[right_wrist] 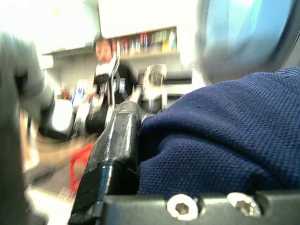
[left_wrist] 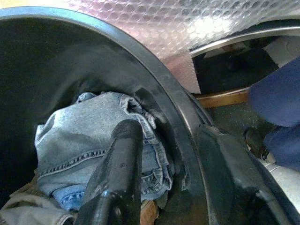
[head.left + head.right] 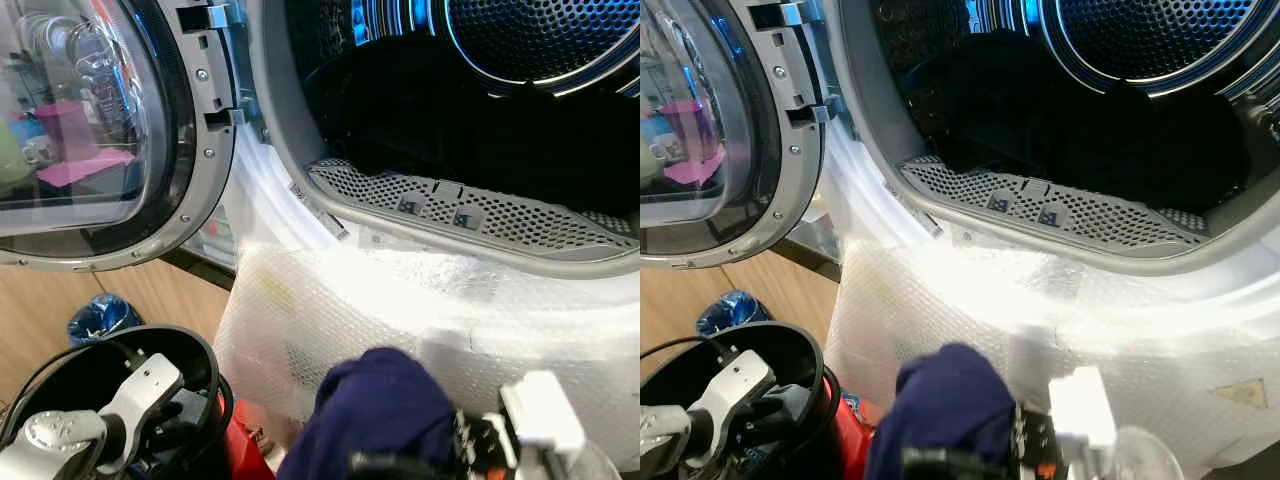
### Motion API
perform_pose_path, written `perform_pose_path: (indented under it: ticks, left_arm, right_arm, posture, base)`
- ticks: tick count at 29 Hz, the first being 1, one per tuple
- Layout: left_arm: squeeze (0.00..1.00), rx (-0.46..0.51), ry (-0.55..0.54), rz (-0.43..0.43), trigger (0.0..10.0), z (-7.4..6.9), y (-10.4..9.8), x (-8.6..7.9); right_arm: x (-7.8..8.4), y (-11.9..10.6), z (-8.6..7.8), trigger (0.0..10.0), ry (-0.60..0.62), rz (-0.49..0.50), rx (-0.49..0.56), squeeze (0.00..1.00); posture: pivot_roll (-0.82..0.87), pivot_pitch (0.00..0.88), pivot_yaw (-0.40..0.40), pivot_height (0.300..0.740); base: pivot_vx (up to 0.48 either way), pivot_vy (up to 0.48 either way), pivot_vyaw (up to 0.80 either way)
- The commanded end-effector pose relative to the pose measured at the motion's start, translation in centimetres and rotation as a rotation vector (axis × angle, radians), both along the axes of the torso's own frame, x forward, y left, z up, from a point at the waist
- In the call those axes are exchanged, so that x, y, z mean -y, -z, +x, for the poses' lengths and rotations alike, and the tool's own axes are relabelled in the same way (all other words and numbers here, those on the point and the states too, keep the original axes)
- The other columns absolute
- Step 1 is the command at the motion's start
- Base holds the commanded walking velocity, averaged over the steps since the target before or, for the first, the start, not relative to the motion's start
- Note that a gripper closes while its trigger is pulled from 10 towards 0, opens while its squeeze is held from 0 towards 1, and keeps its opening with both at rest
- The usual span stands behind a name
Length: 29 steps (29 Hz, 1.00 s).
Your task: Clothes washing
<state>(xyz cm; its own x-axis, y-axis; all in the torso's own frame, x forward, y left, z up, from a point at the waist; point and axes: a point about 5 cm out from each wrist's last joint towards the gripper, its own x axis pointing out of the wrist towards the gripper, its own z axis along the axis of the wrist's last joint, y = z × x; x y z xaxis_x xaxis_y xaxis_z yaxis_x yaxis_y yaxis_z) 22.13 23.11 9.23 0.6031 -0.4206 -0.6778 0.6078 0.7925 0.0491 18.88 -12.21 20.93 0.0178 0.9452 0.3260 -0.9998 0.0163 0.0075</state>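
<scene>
Left eye view: the right tool [image 3: 400,462] sits low in front of the washing machine [image 3: 300,150], below its round opening, clamped on a navy garment [image 3: 375,405] of fine knit that bunches up over the wrist. In the right wrist view one glossy black finger [image 1: 112,154] presses against that navy cloth [image 1: 220,145]. The left arm [image 3: 70,435], silver with a rounded joint, reaches down beside the machine into a black basket [image 3: 195,350], and the left tool [image 2: 173,178] straddles the basket's rim [image 2: 154,103]: one finger [image 2: 119,173] is inside above a folded pair of light blue jeans [image 2: 89,140], the other [image 2: 229,173] outside, so the fingers stand apart with the smooth plastic wall between them.

Bubble wrap [image 3: 400,320] covers the machine's front under the opening. Inside, the drum [image 3: 540,40] is perforated metal lit blue, with dark clothes [image 3: 450,130] lying in it and a perforated grey lip [image 3: 470,210] at the edge. The glass door [image 3: 90,130] hangs open to the machine's left. No writing can be read.
</scene>
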Motion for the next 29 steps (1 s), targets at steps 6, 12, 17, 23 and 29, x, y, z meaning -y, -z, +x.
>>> perform_pose_path:
  ticks: [6, 12, 17, 23, 29]
  left_arm:
    - [0.0, -0.064, -0.012, 0.158, 10.0, -1.6, 2.1, -2.2]
    - [0.0, 0.182, -0.214, 0.221, 10.0, 0.9, -0.4, -4.0]
    - [0.0, 0.525, -0.375, -0.001, 10.0, 2.3, -4.7, -4.0]
    - [0.0, 0.572, -0.515, 0.03, 10.0, 1.0, -4.4, -5.6]
    - [0.0, 0.482, -0.593, 0.105, 10.0, 0.1, -1.4, -6.9]
  right_arm:
    - [0.5, -7.1, 2.3, 0.0, -0.022, 0.213, 0.144, 0.0]
    - [0.6, -8.3, 3.2, 0.0, -0.06, 0.256, 0.143, 0.0]
    - [-0.1, -7.9, 3.2, 0.0, -0.063, 0.264, 0.102, 0.0]
    - [0.3, -8.4, 3.4, 0.0, -0.055, 0.268, 0.107, 0.0]
    - [-0.5, -11.1, 4.9, 0.0, -0.03, 0.281, 0.152, 0.0]
  posture:
    - [0.09, 0.0, 0.037, 0.74]
    - [0.12, 0.0, 0.018, 0.74]
    - [0.12, 0.0, 0.017, 0.74]
    - [0.12, 0.0, 0.019, 0.74]
    - [0.1, 0.0, 0.025, 0.74]
  base:
    - [0.0, 0.0, 0.0]
    - [0.0, 0.0, 0.0]
    - [0.0, 0.0, 0.0]
    - [0.0, 0.0, 0.0]
    - [0.0, 0.0, 0.0]
